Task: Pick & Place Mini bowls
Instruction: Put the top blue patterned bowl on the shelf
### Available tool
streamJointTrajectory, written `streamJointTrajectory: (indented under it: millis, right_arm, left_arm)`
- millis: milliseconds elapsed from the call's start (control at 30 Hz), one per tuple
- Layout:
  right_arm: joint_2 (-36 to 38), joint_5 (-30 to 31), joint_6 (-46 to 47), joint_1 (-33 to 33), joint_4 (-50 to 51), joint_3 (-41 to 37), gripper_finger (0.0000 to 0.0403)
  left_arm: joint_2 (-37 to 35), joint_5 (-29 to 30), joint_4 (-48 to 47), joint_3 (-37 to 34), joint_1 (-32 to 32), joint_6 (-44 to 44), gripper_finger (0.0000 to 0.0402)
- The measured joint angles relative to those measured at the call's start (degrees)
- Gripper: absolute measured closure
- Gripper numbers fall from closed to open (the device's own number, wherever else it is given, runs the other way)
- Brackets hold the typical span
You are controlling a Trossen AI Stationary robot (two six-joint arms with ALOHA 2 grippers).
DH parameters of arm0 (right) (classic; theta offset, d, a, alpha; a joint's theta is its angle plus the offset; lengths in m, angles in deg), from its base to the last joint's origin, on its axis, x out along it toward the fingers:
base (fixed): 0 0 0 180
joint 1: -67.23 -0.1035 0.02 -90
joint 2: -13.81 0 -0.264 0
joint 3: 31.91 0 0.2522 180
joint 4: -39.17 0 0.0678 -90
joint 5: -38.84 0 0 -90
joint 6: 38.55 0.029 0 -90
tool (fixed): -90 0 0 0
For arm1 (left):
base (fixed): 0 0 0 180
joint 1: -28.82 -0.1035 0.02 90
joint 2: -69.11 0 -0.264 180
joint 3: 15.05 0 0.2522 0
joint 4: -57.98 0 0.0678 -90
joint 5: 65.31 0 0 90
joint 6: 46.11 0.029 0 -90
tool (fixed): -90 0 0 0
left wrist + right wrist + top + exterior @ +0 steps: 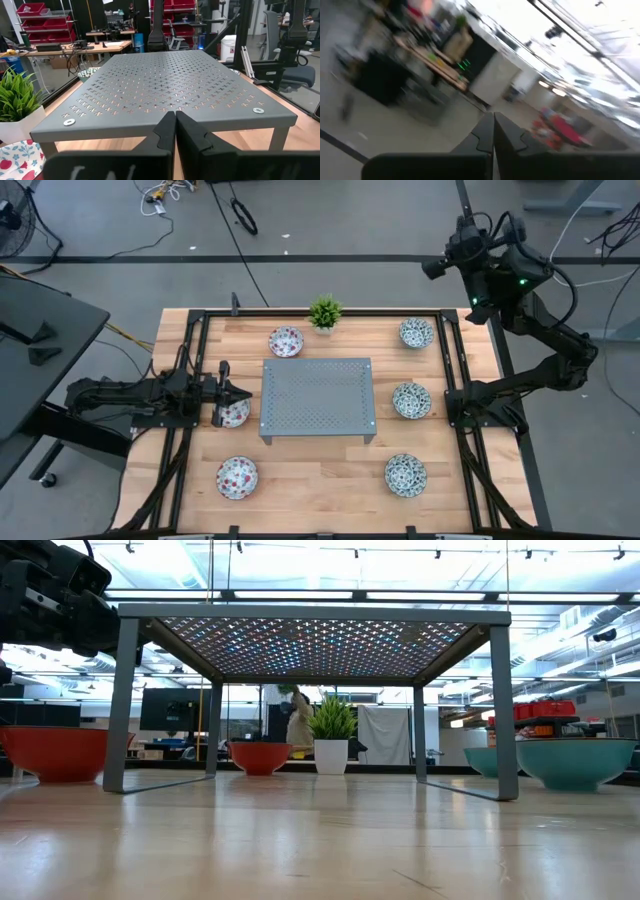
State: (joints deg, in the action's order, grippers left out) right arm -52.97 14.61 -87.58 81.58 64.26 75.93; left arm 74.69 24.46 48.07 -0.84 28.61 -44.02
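Observation:
Three red-spotted mini bowls stand on the table's left side: far (286, 341), middle (233, 413) and near (237, 477). Three blue-green mini bowls stand on its right side: far (417, 333), middle (411, 400) and near (405, 474). My left gripper (238, 393) is shut and empty. It hovers level over the far rim of the middle red bowl and points at the grey rack (318, 398). In the left wrist view its fingers (174, 127) are closed before the rack top (165, 90). My right gripper (493, 127) is shut and empty. It is raised beyond the table's far right corner (437, 268).
The grey perforated rack stands on four legs in the table's middle (315, 620), between the two rows of bowls. A small green potted plant (325, 311) stands at the far edge, behind the rack. Black rails (455, 380) run along the table's left and right sides.

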Motion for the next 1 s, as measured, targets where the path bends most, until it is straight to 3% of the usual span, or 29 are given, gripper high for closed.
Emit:
streamJointTrajectory:
  millis: [600,800,1000]
  right_arm:
    - [-0.57,-44.45,37.76,2.2,-0.02,0.0,0.0392]
    - [-0.85,-52.67,48.52,2.22,-2.15,0.0,0.0392]
    - [-1.44,-59.3,52.08,4.58,-6.16,0.0,0.0392]
  left_arm:
    - [0.0,-0.01,0.0,0.0,0.0,0.01,0.0383]
    - [0.01,-0.01,0.0,0.0,0.02,0.01,0.0383]
    - [0.0,0.0,0.0,0.0,0.0,0.0,0.0383]
